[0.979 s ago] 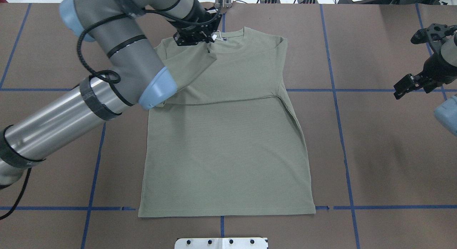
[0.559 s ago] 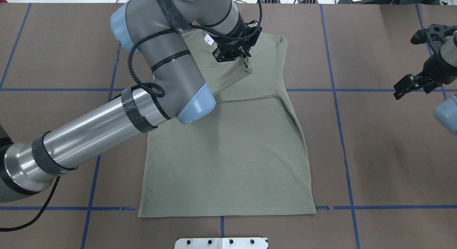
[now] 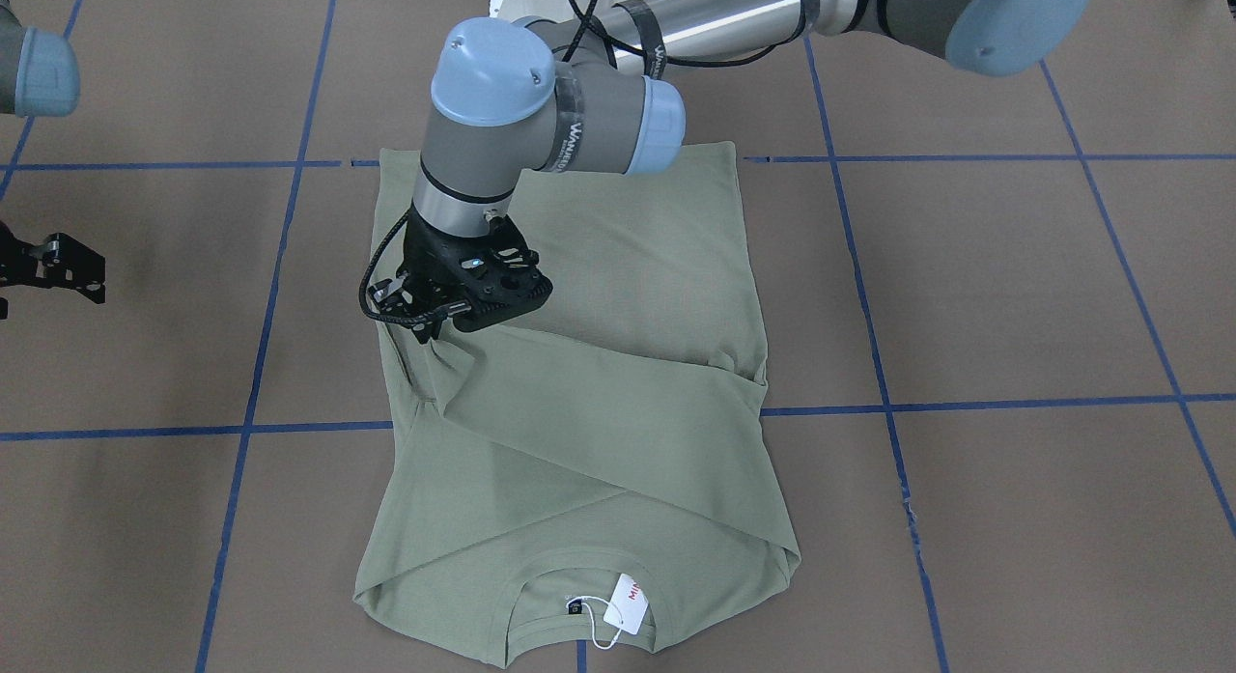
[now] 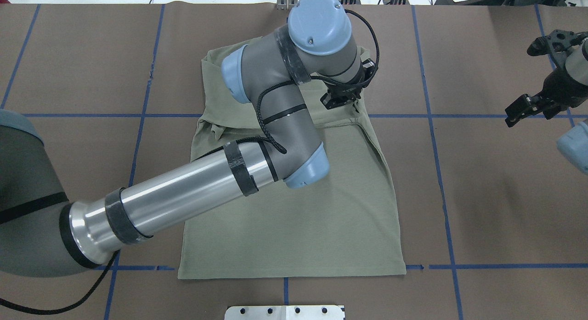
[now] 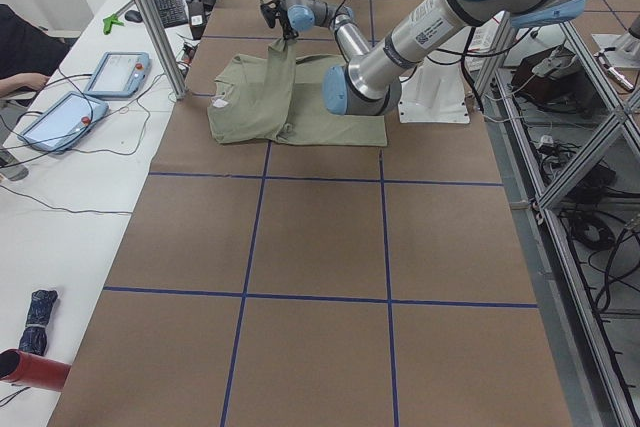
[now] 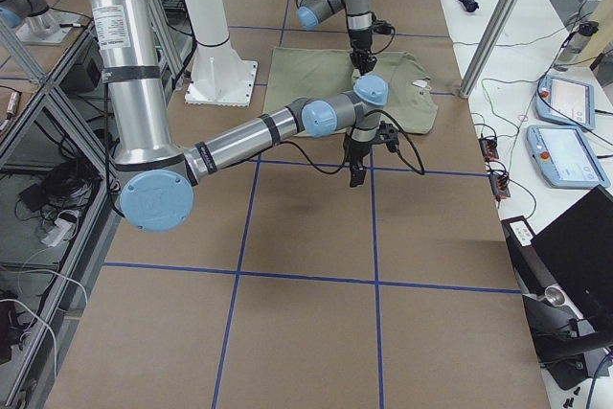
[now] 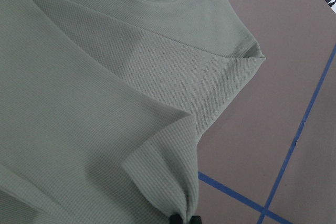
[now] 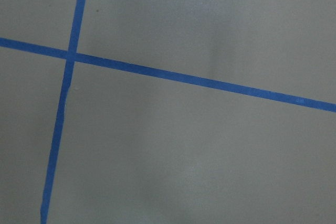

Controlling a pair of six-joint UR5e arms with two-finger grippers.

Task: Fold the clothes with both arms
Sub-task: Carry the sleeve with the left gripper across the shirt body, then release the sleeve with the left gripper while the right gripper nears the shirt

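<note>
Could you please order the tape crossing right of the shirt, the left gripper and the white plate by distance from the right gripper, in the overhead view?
From the right gripper:
1. Blue tape crossing, just to its left.
2. Left gripper, farther left, pinching the green shirt.
3. White plate, table's near edge, centre.

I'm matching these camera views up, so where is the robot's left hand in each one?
Front-facing: left hand left of centre, pinching the shirt.
Overhead: hand upper centre-right.
Exterior left: hand at the top, left of centre.
Exterior right: hand top centre, small.
Left wrist: only its fingertips, bottom edge.
Right wrist: not in it.
Shared landmark: the green shirt, absent only from the right wrist view.
</note>
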